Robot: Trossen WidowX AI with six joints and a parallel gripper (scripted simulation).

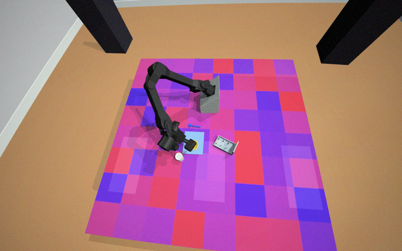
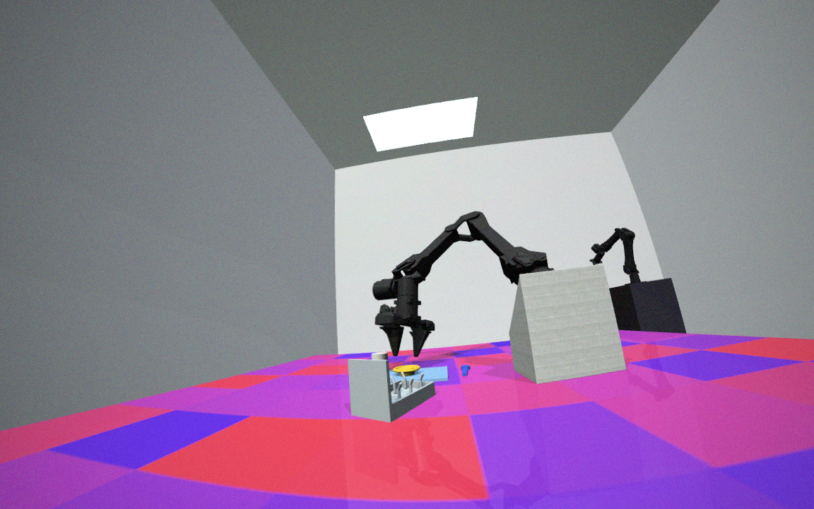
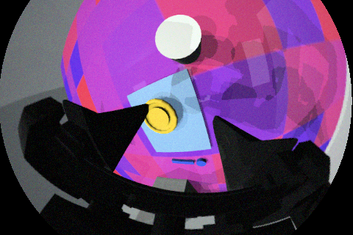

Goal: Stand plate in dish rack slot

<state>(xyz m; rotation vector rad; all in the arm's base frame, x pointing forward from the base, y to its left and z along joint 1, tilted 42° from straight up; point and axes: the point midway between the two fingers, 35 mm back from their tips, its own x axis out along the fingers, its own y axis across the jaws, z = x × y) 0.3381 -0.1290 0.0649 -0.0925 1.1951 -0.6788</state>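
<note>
The yellow round plate (image 1: 196,145) (image 2: 406,369) (image 3: 159,117) lies flat on a light blue square mat (image 1: 196,134) (image 2: 437,372) (image 3: 184,144). My gripper (image 2: 406,355) (image 3: 181,114) is open and empty and points down above the plate. In the wrist view the left finger's tip overlaps the plate's edge, and the plate shows left of the middle between the fingers. In the top view the gripper hides part of the plate. The grey dish rack (image 1: 236,146) (image 2: 369,389) stands to the right of the mat in the top view, with short pegs inside and a tall end panel. I see no plate in it.
A white cup (image 1: 179,157) (image 2: 379,355) (image 3: 178,37) stands beside the mat's corner. A small blue spoon (image 1: 195,126) (image 2: 465,369) (image 3: 183,161) lies on the mat's other side, toward the grey base block (image 1: 210,105) (image 2: 568,322) (image 3: 170,183).
</note>
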